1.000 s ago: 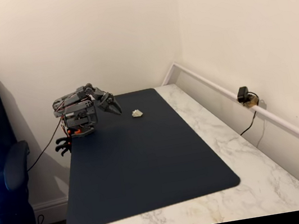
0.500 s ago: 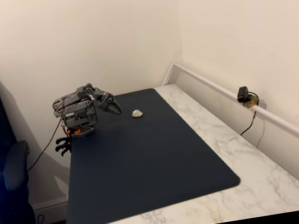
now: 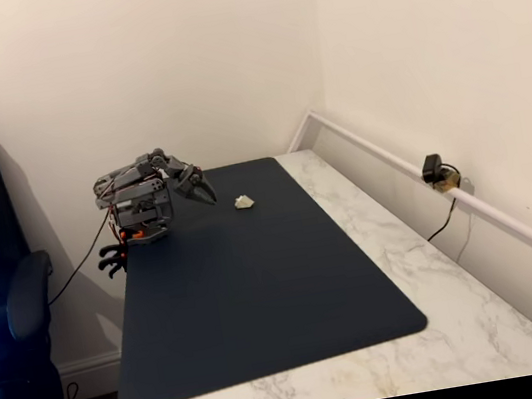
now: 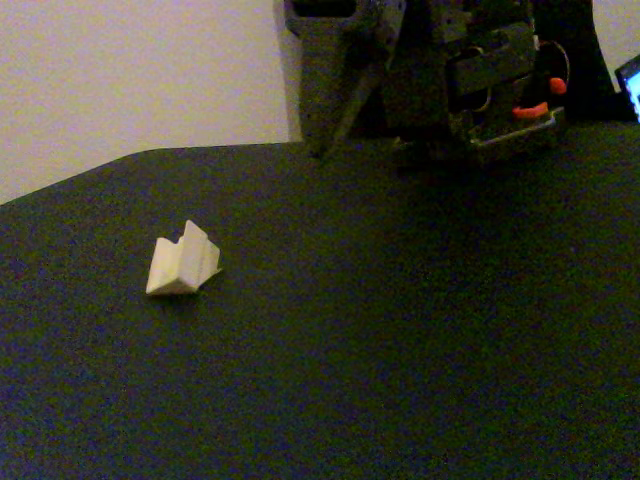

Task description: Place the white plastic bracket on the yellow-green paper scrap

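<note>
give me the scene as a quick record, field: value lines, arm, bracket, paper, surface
arm: grey two-finger gripper folded low at the far left end of the mat in a fixed view, tips pointing down, apart from the bracket
gripper state: cannot tell at this size
bracket: small off-white ridged plastic bracket lying on the mat, right of the gripper in the wider fixed view, nothing touching it
paper: a faint yellow-green edge may show at the bracket's base in the close fixed view; too small to be sure
surface: dark navy rectangular mat on a white marble-pattern table
extra: small black webcam by the right wall
</note>
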